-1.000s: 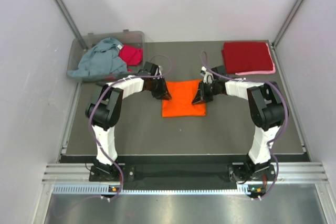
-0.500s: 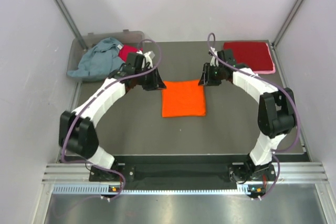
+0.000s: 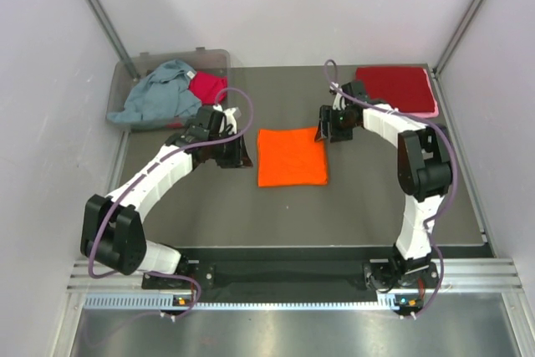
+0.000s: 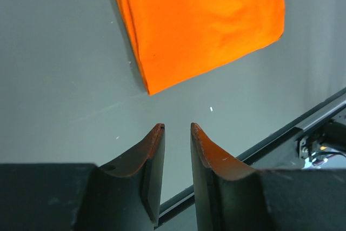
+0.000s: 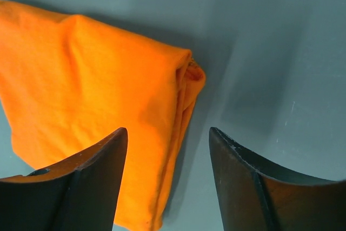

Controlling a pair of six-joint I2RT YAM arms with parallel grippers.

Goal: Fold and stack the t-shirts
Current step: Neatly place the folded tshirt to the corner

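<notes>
With the left fingers (image 4: 154, 155) and right fingers (image 5: 97, 160) both released and empty, the soft, light orange t-shirt (image 3: 291, 157) lies folded on the surface (image 3: 351, 198) left of the dark red stack (image 3: 393, 88), so you should pinch every layer at its thick stack-side edge.

The orange t-shirt (image 3: 291, 157) is soft matt cloth (faintly mottled up close). The table (image 3: 359, 198) is smooth, matt grey. The bin (image 3: 216, 58) is clear, slightly glossy plastic. The right gripper (image 5: 167, 132) has dark, smooth fingers (image 5: 81, 187) with a faint sheen.

Overhead view of table (image 3: 351, 206), wrist views close, sharing orange t-shirt (image 3: 291, 156)
</notes>
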